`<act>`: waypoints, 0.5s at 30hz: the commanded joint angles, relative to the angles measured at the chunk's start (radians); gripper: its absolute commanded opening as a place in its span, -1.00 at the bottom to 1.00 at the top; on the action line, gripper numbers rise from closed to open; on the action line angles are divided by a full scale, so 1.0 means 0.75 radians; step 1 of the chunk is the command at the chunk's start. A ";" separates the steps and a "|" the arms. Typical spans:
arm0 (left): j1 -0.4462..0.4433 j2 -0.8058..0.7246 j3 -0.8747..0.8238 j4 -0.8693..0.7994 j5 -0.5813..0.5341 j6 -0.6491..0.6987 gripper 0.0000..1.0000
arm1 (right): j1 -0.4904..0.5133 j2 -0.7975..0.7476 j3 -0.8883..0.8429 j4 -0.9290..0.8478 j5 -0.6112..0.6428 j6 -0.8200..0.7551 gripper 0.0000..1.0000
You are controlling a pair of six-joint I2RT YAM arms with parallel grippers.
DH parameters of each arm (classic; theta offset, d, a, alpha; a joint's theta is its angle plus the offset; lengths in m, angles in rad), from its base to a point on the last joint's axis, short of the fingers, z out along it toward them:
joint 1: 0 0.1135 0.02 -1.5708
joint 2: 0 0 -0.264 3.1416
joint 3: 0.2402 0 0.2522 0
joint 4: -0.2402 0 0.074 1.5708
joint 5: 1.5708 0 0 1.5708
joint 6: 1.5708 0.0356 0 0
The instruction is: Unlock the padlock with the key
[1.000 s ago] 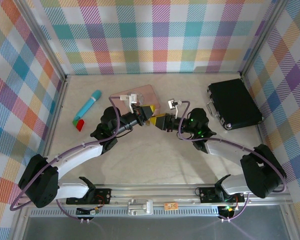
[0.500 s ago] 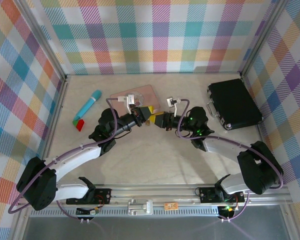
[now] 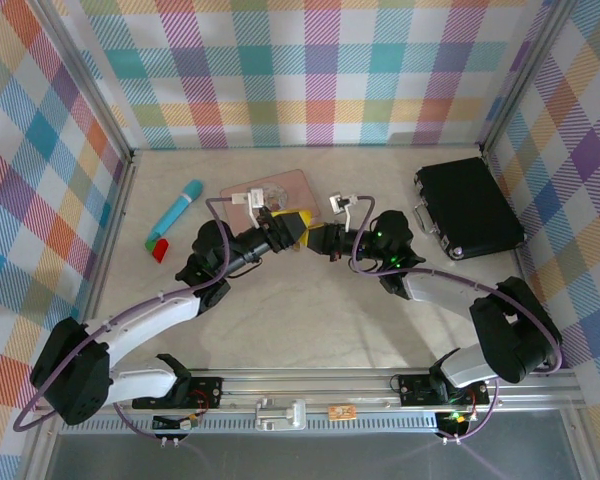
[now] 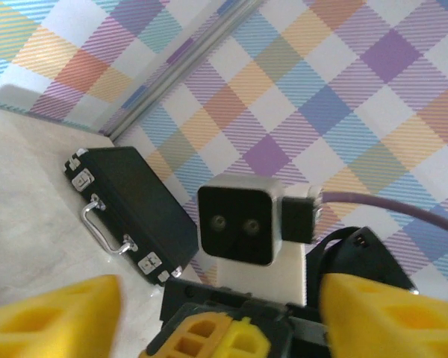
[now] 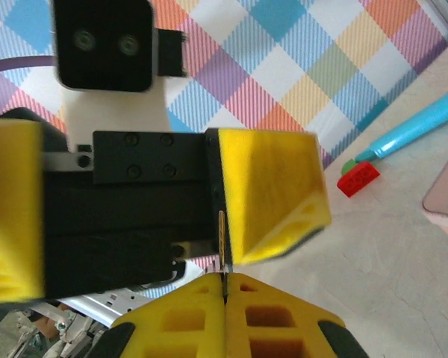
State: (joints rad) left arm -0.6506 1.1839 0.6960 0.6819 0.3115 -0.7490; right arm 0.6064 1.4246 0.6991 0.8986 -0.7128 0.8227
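My right gripper (image 5: pixel 224 279) clamps the thin key (image 5: pixel 222 237), its long axis pointing straight between my left gripper's (image 4: pixel 216 313) wide-apart fingers.

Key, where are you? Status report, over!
Right pincer shut on key. Left pincer open, wide around it. Nothing else between.

Thin brassy sliver, perhaps the key (image 5: pixel 222 237), upright and edge-on, its foot in the closed right claw (image 5: pixel 224 287).
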 commanded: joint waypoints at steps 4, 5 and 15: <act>0.065 -0.168 0.025 -0.245 -0.013 0.044 0.74 | 0.008 -0.190 0.079 -0.528 0.061 -0.366 -1.00; 0.073 -0.181 0.034 -0.290 0.000 0.056 0.74 | 0.008 -0.208 0.090 -0.590 0.070 -0.404 -1.00; 0.085 -0.182 0.130 -0.576 0.126 0.087 0.57 | 0.006 -0.262 0.263 -1.088 0.141 -0.755 -1.00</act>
State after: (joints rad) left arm -0.5930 1.0500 0.7563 0.3050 0.3538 -0.6891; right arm 0.6064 1.2400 0.8440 0.2295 -0.6209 0.3859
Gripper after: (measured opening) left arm 0.792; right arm 0.046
